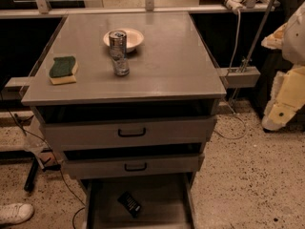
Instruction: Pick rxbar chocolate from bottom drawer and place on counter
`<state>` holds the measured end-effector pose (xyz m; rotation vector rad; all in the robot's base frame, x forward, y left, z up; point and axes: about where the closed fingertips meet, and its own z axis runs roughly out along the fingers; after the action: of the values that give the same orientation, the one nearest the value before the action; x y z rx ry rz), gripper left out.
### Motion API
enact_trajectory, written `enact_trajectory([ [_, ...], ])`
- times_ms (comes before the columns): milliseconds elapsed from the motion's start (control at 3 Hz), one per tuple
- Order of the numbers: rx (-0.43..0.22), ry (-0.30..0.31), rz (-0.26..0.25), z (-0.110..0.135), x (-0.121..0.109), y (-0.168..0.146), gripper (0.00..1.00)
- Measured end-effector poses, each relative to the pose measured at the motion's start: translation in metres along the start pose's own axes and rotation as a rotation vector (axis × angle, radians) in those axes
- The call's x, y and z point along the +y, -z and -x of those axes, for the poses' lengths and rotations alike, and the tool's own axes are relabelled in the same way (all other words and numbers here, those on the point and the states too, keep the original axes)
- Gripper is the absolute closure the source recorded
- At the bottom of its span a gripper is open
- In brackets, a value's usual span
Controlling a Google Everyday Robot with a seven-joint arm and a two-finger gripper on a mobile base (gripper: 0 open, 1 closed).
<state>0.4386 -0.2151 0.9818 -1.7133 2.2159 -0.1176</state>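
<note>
The rxbar chocolate (pixel 129 204), a small flat bar in a black wrapper, lies at an angle on the grey floor of the bottom drawer (pixel 162 199), which is pulled open. The counter (pixel 167 66) is the flat grey top of the cabinet above it. My arm hangs at the right edge of the view, with the gripper (pixel 276 118) at its low end. The gripper is beside the cabinet, higher than the counter, far right of and above the bar, and touches nothing.
On the counter stand a white bowl (pixel 129 36), a can (pixel 117 42) in front of it, a small clear container (pixel 121 67) and a green-and-yellow sponge (pixel 63 69) at the left. The two upper drawers (pixel 131 132) are slightly pulled out. A white shoe (pixel 14 213) shows at the lower left.
</note>
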Motion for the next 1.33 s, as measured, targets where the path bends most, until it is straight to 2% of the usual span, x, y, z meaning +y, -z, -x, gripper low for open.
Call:
enact_trajectory([
  [333, 0.000, 0.000, 0.000, 0.000, 0.000, 0.000, 0.00],
  [667, 0.003, -0.002, 0.016, 0.001, 0.014, -0.015, 0.00],
  [1000, -0.025, -0.031, 0.056, 0.005, 0.047, -0.056, 0.00],
  [1333, -0.017, -0.047, 0.090, 0.005, 0.076, -0.113, 0.00],
])
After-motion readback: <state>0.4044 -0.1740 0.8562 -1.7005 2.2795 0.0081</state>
